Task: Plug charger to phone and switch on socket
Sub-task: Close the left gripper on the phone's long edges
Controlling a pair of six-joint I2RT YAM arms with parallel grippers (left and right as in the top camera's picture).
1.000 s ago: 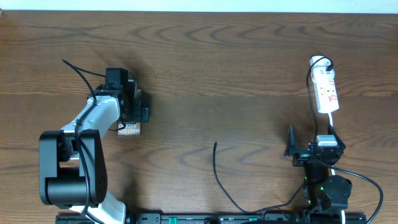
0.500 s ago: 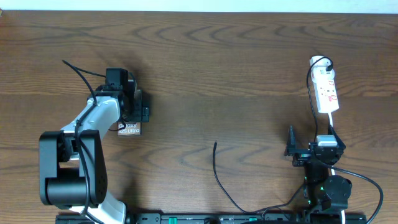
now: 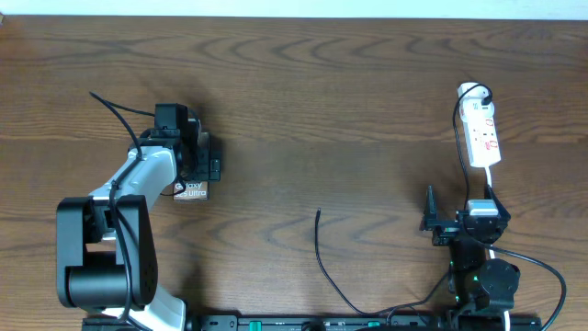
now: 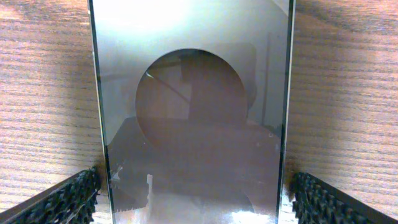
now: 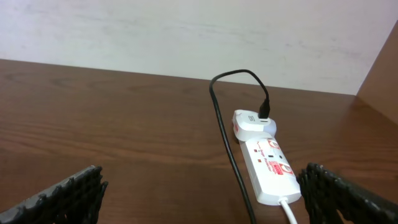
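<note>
Left jaws flanking phone [image 3: 191,190], white lettering "S25 Ultra"

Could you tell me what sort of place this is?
Probably a robotics lab bench: a left arm and right arm at a wooden table, a plain white wall, and a phone and power strip laid out.

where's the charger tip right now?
Overhead: the charger tip lies mid-table, nearer the front edge, between phone at left and socket at right, touching neither.
</note>
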